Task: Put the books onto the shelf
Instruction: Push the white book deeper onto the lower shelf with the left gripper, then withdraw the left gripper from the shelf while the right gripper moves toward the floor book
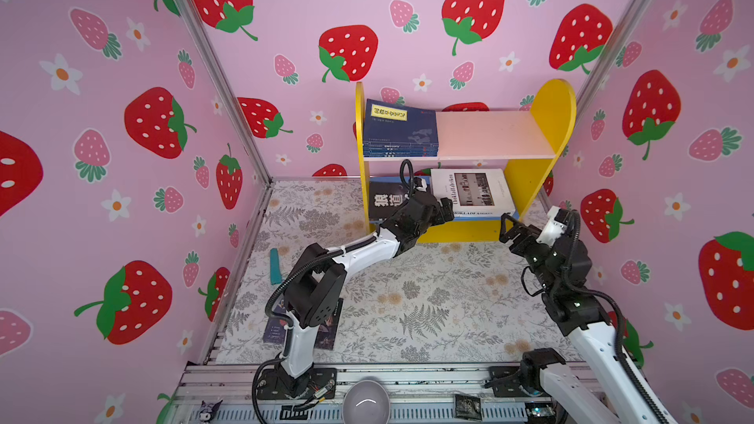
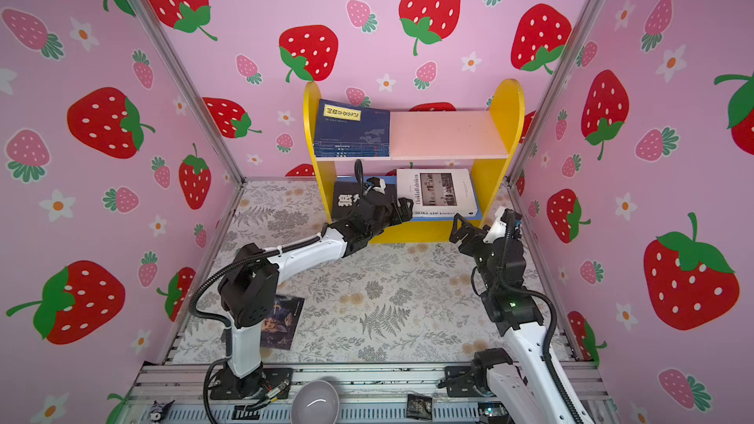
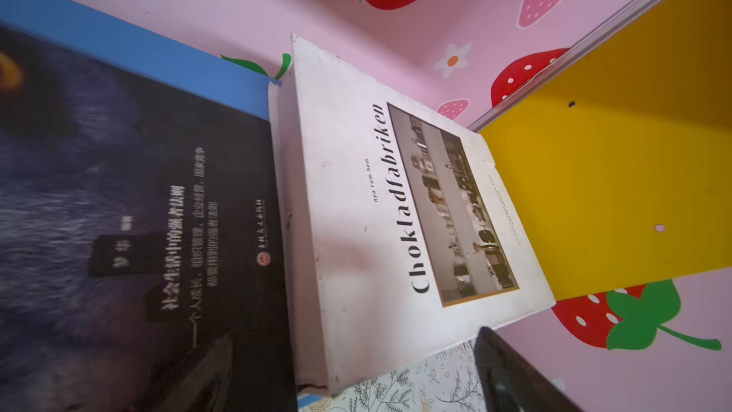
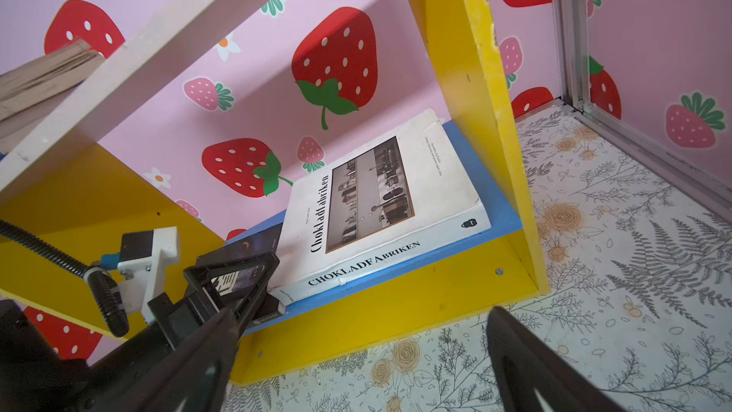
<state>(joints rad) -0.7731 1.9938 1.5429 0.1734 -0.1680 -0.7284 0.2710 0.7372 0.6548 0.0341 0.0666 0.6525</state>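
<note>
- In both top views the shelf [image 1: 548, 116] stands at 12 o'clock on the table [image 1: 428, 299]. Navy books [image 1: 400, 132] lie on its top board, at the 9 o'clock end. The black book [image 1: 387, 197] and white book [image 1: 469, 191] lie side by side on the low board.
- A loose book [image 2: 283, 320] lies on the table at 7 o'clock, partly under the left arm, not yet on the shelf.
- The left gripper [image 1: 444, 210] is open and empty, at the low board's front edge where the two books meet. The right gripper [image 1: 508, 228] is open and empty too, just at 4 o'clock of the white book.
- The grippers are near each other. If both move at once, they may bump.
- The top board is bare from its middle to 3 o'clock. The middle of the table is bare, so there is room to back away towards 6 o'clock.
- In the left wrist view the white book [image 3: 376, 212] touches the black book [image 3: 138, 192]. The fingers [image 3: 511, 374] stand wide apart, with the white book's near corner between them. A push there may turn the book or drag it off.
- In the right wrist view the left gripper [image 4: 253, 283] sits under the top board. Lifting straight up may knock that board. The white book lies near the yellow side, so little room is left there.
</note>
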